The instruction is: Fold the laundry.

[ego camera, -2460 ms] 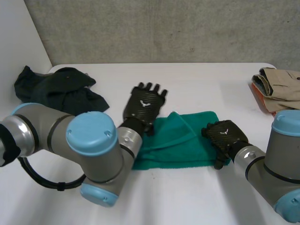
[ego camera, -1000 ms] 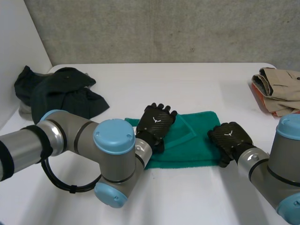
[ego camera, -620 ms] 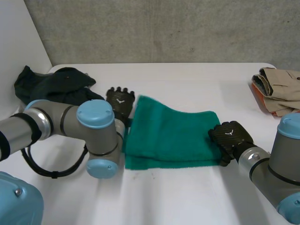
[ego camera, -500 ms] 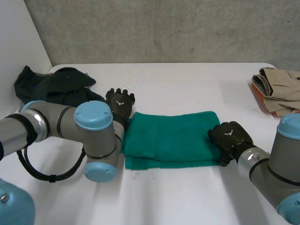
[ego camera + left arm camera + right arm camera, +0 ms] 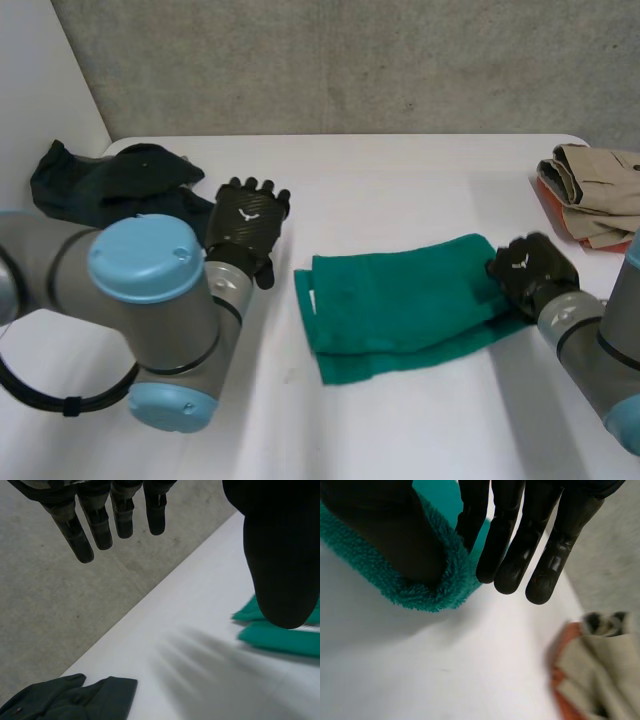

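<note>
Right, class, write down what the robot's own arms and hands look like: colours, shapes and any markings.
The left arm and right arm are thick grey cylinders, their joints closed by round light-blue caps. The left hand and right hand are black, with long rounded fingers and a small white mark on the back.

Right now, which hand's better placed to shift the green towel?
Right. The right hand pinches the green towel at its end nearest the tan clothes; the left hand is open, clear of the cloth, beside the dark clothes.
</note>
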